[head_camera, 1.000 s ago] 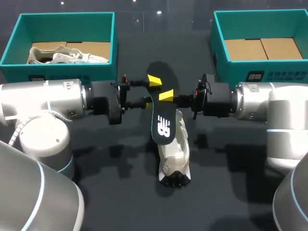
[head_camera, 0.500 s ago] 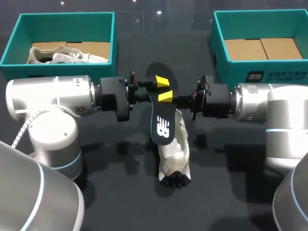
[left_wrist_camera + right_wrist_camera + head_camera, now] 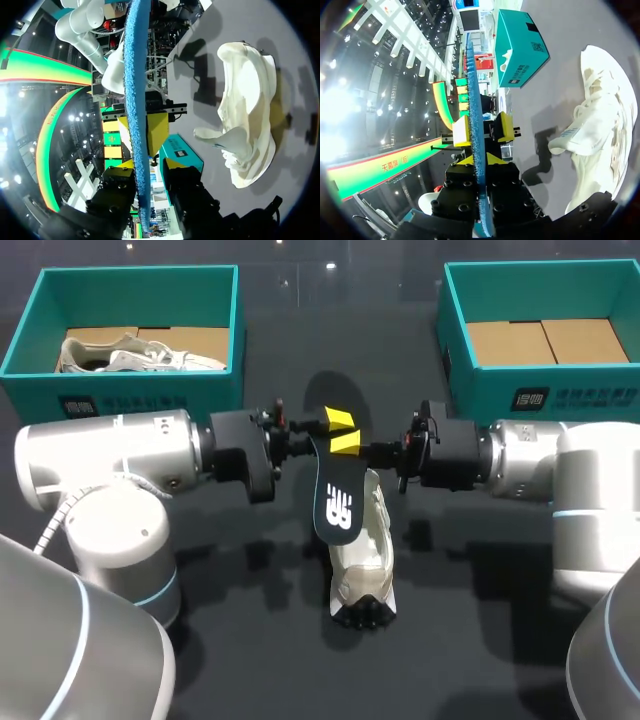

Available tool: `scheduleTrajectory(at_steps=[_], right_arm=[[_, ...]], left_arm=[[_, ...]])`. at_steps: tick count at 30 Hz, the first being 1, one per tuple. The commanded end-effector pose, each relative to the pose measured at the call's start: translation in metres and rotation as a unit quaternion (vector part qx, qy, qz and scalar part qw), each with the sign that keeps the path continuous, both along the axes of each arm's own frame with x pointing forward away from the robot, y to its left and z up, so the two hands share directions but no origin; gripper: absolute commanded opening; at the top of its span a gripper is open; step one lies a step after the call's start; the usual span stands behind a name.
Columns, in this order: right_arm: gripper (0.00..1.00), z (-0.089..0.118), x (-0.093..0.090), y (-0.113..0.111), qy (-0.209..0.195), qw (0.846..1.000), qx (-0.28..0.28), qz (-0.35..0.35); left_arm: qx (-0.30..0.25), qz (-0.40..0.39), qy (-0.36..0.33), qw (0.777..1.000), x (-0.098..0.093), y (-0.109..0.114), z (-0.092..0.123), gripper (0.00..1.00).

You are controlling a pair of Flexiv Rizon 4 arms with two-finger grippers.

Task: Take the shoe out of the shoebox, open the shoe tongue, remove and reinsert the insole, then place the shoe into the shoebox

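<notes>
The black insole [image 3: 338, 502] hangs tilted over the white shoe [image 3: 362, 560], which lies on the dark table with its heel toward the front. My right gripper [image 3: 346, 443] comes in from the right and is shut on the insole's upper part; in its wrist view the blue insole edge [image 3: 472, 100] runs between its fingers [image 3: 479, 160]. My left gripper [image 3: 340, 422] faces it from the left, just behind. Its fingers straddle the insole edge [image 3: 137, 100], with a narrow gap on one side [image 3: 148, 164]. The shoe [image 3: 250, 115] lies below and beside both grippers.
A teal shoebox [image 3: 120, 390] at the back left holds another white shoe [image 3: 130, 352]. A second teal shoebox [image 3: 540, 395] at the back right shows only its cardboard floor. Both arms' thick bodies lie across the table's middle.
My left gripper has slid right toward the insole and narrowed its fingers around it. The right gripper and the insole have hardly moved.
</notes>
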State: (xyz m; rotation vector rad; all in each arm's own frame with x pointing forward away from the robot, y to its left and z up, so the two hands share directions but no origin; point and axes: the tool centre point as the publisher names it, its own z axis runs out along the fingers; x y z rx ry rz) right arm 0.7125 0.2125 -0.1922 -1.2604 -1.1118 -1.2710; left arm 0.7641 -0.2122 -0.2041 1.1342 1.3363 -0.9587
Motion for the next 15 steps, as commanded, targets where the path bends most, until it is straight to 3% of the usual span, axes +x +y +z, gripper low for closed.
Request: scheduleTrajectory(at_steps=[1, 7, 8, 9, 15], right_arm=[[0.00, -0.0002, -0.0020, -0.0005, 0.000, 1.000, 0.001, -0.004], [0.00, -0.0001, -0.0024, -0.0002, -0.001, 1.000, 0.001, -0.005], [0.00, -0.0001, -0.0025, 0.0000, -0.001, 1.000, 0.001, -0.005], [0.00, 0.0000, -0.0026, 0.0003, -0.001, 1.000, 0.001, -0.004], [0.00, -0.0003, -0.0028, 0.0016, -0.001, 1.000, 0.003, 0.002]], left_arm=[[0.003, 0.001, -0.002, 1.000, -0.0046, -0.0005, -0.0013, 0.30], [0.004, 0.002, -0.002, 1.000, -0.0045, -0.0001, -0.0024, 0.14], [0.005, 0.003, -0.003, 1.000, -0.0045, 0.0000, -0.0024, 0.03], [0.005, 0.004, -0.003, 1.000, -0.0043, 0.0000, -0.0025, 0.00], [0.004, 0.004, -0.004, 1.000, -0.0035, 0.0013, -0.0028, 0.00]])
